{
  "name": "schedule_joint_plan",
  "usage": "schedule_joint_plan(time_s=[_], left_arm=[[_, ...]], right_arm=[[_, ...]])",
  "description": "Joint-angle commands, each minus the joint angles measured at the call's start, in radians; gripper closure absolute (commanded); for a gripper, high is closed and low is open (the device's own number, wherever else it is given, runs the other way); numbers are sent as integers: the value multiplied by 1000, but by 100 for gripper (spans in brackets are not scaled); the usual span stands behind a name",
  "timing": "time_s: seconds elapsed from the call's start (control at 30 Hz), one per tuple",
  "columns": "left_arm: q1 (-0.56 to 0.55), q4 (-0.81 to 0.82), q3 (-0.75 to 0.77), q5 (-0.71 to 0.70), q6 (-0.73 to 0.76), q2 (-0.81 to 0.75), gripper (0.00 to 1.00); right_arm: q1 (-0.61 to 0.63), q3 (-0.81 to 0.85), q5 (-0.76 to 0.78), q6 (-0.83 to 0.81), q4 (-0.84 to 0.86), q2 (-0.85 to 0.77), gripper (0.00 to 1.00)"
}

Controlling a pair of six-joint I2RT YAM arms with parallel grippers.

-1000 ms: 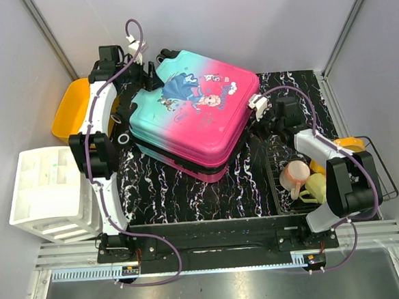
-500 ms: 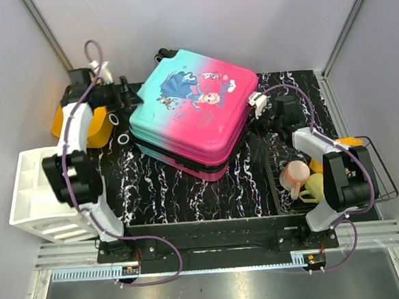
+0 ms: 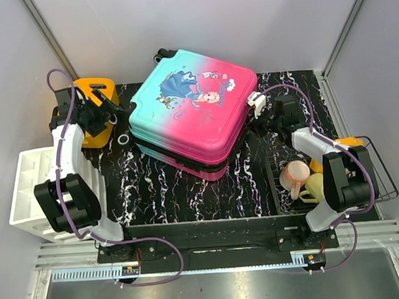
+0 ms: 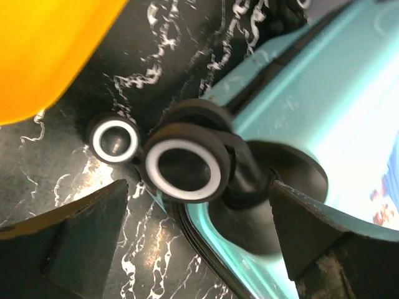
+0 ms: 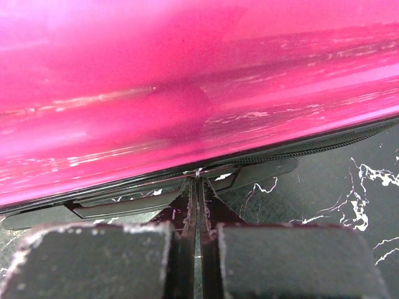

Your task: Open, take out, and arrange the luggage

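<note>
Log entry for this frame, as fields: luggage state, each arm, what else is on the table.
luggage: suitcase, closed, lying flat, print side up
left gripper: jaws open, facing the wheels, holding nothing
right gripper: jaws shut at the zipper seam on the pink edge; grasp unclear
nearby: orange bin, white tray, wire basket with cups
progress: not opened

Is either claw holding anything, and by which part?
The left gripper is open and holds nothing. The right gripper is pinched shut on the suitcase's zip line; exactly what it grips is too small to tell.
</note>
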Motion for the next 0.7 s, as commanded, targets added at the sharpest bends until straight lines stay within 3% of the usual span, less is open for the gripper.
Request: schedule_joint_plan(time_s=[0.0,0.3,0.67], left_arm=[[20,113,9,0,-200,59,1],[14,319,-63,58,-409,99,1],[-38,374,-39,118,-467,140,1]], right_arm=[[22,56,-22,-28,123,-50,100],[25,27,-16,-54,105,-70,100],[37,-4,-21,-59,98,-75,100]])
